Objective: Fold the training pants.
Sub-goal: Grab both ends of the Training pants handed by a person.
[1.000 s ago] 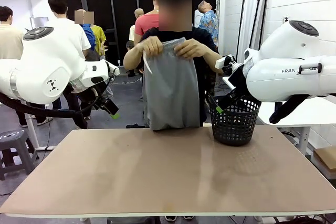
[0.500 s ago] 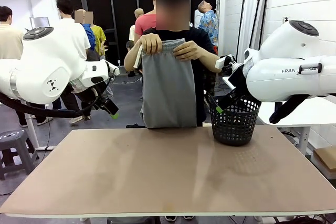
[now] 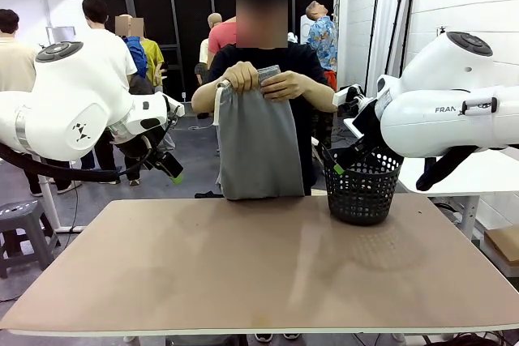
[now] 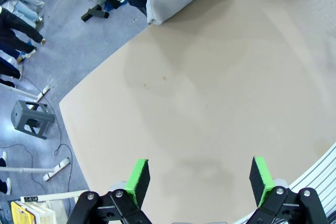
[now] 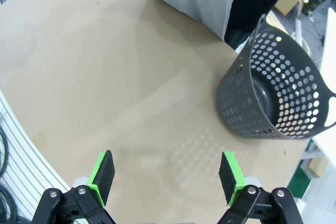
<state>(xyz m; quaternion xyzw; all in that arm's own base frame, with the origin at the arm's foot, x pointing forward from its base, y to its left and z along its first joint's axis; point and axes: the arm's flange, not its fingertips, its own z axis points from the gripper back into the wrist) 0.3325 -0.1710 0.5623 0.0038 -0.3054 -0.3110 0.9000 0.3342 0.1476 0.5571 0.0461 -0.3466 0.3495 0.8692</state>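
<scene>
Brown tabletop point(image 3: 259, 273) spans the front view, with a person standing at its far edge and other people in the hall behind.

1. Far left: a grey stool point(image 3: 20, 220) stands on the floor beside the table.
2. Left gripper point(image 3: 169, 168): it hangs over the table's left side, above table level and well apart from the garment. In the left wrist view its jaws stand wide apart, with only bare tabletop between the green pads point(image 4: 137, 181). It grasps nothing.
3. Centre: the training pants point(image 3: 259, 147) are held up in the air at the person's chest. They hang straight down as a narrow grey panel. The lower end reaches the table's far edge; whether it rests on the tabletop cannot be told.
4. Person's hands: the hand on the robot's left side point(image 3: 241, 77) and the hand on the robot's right side point(image 3: 284, 85) are both clenched on the bunched waistband and sit close together. A white drawstring hangs at the panel's left edge.
5. Right of centre: a black mesh basket point(image 3: 361, 196) stands upright on the table near the far edge, just beside the hanging pants.
6. Right gripper point(image 3: 345, 160): it hangs above and on the near side of the basket's rim. In the right wrist view its jaws are spread fully and nothing is held between the pads point(image 5: 103, 176). The basket lies ahead of it, and the pants' lower end sits at the top of that view.
</scene>
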